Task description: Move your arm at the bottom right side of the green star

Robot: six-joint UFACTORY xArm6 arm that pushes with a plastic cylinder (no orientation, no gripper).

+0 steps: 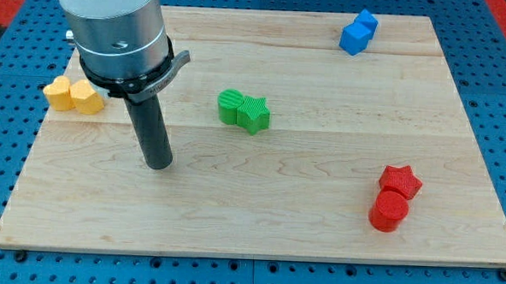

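Camera view: a light wooden board lies on a blue pegboard table. The arm's grey cylinder comes in at the view's top left, w/ a dark rod hanging from it. My tip sits on the board, left of centre. No fingers on this arm, just the bare rod, so nothing is clenched or grasped; it touches no block.

The green star lies near the board's middle, slightly toward the view's top, touching a green round block on its left. My tip is to the lower left of this green pair, apart from it.

Other blocks: 2 yellow blocks, touching, at the left edge, just left of the rod. 2 blue cubes, touching, at the top right. A red star w/ a red cylinder right below it, touching, at the lower right, well apart from the green star.
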